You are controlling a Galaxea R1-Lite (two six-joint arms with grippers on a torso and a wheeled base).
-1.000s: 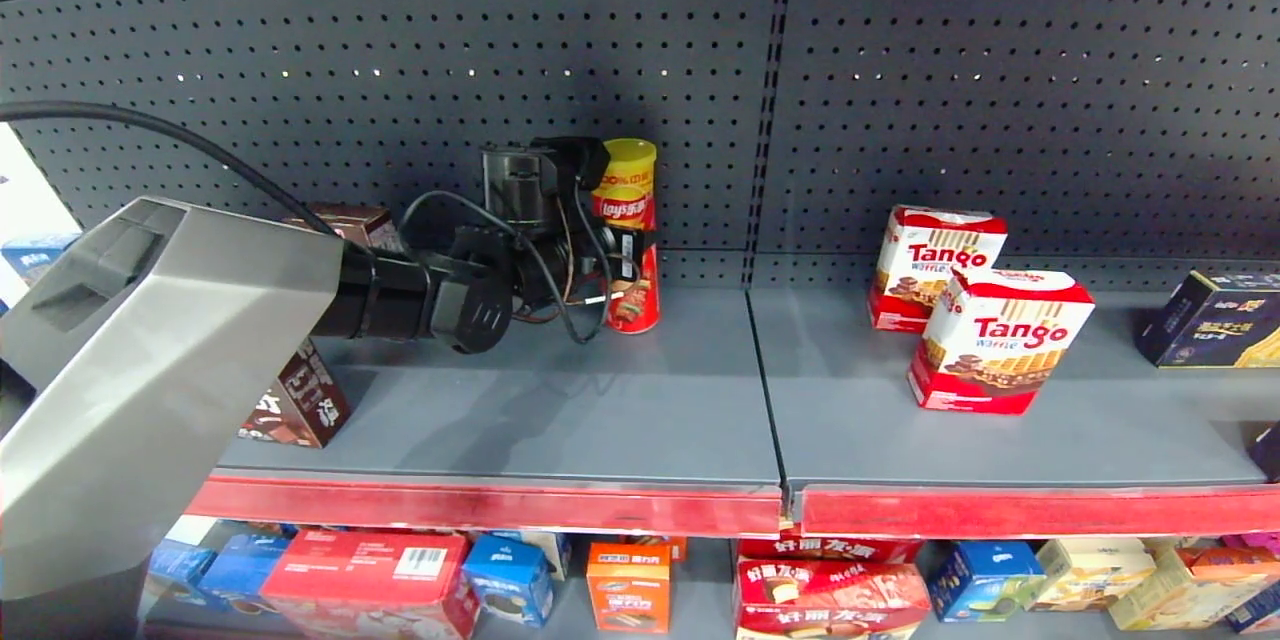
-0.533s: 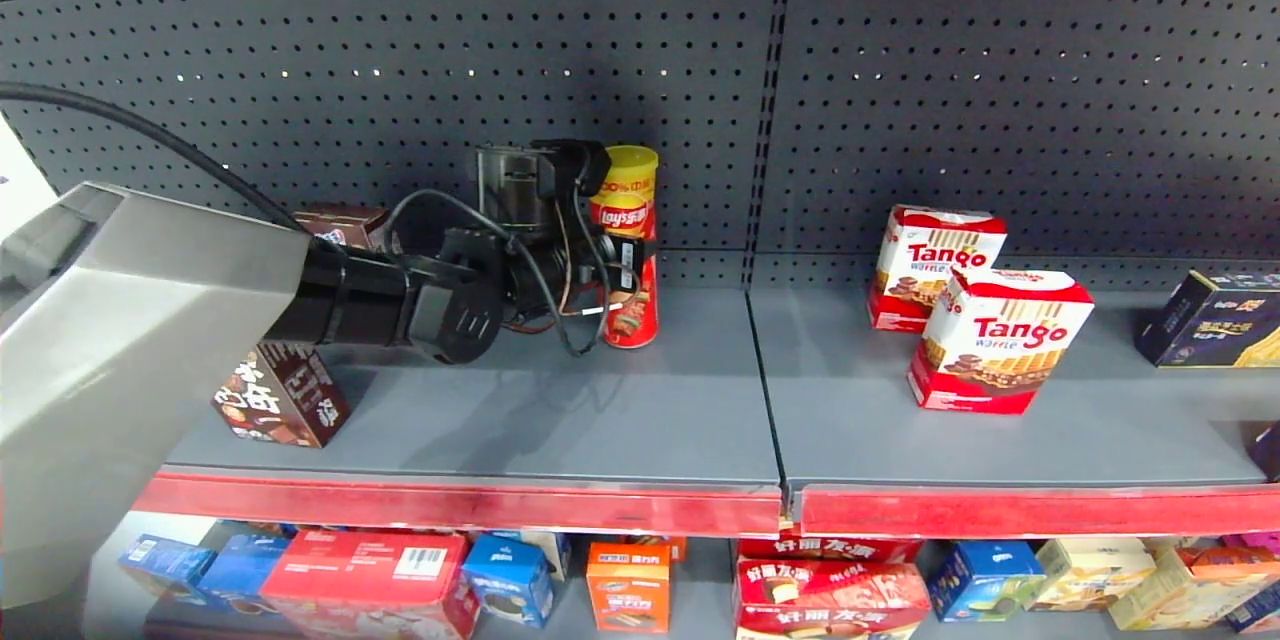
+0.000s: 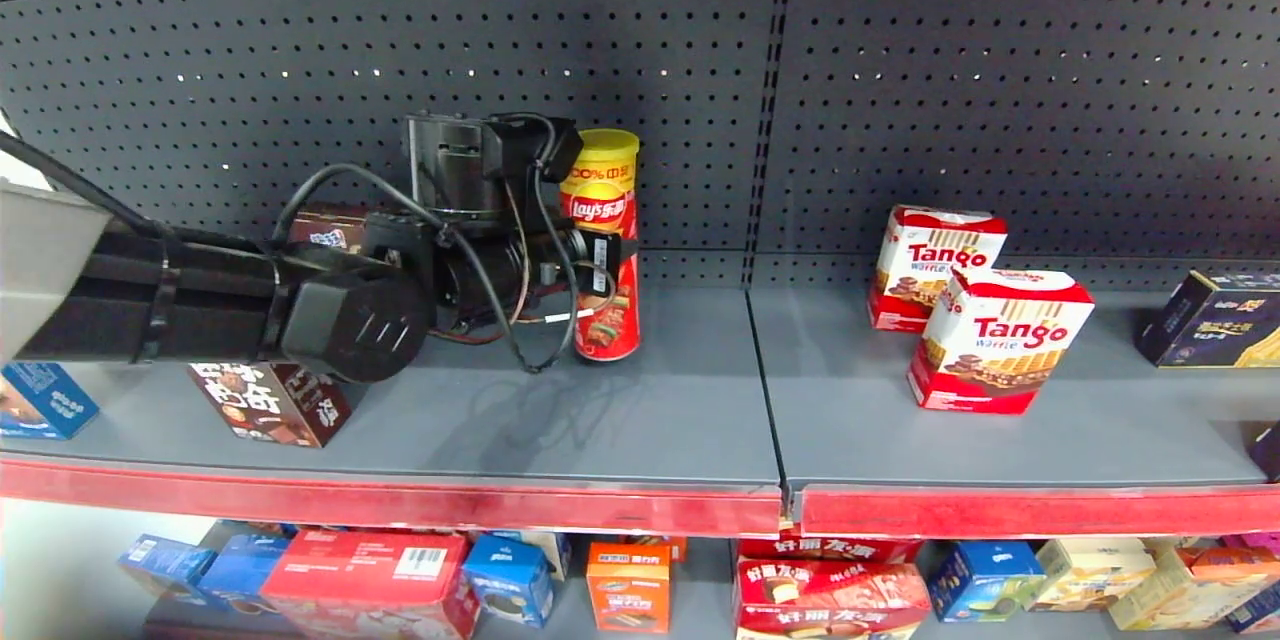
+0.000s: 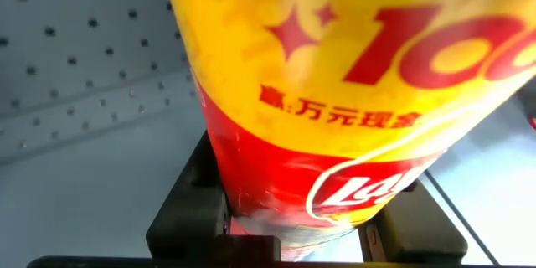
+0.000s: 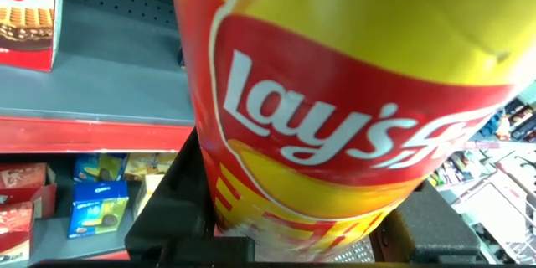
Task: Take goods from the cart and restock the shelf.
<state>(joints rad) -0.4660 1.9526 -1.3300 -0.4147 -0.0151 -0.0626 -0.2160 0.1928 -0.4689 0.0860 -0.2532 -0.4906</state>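
- Chip can (image 3: 603, 320) sits centre-left in the head view, on the upper shelf (image 3: 620, 420), close to the pegboard back (image 3: 300, 50).
- Key relation: the can is already between the jaws of my left gripper (image 3: 598, 258). Its long axis runs about vertical with a slight lean, crossing the jaws roughly square. The clamp sits around mid-height, yellow lid above it, red base below.
- Left jaws are pinching the can. The left wrist view shows the can (image 4: 335, 92) up close, with a dark pad on either side of it at the gripper (image 4: 301, 226).
- The base is down at the shelf deck. I can't tell whether it's touching or just above it.
- Left arm pose: it comes in from the left edge of the frame, forearm near level, wrist pointing toward the back panel. It passes above a brown box (image 3: 270, 400) near the shelf front.
- My call: picking step, just begun. Next is carrying the still-gripped can toward the shelf front and to the left. Risk is the lean tipping the can on release.
- Right gripper (image 5: 293, 234) is pinching a second chip can (image 5: 335, 109), held out in front of the shelves.
- Wafer boxes (image 3: 990, 340) sit centre-right, well apart from the can.
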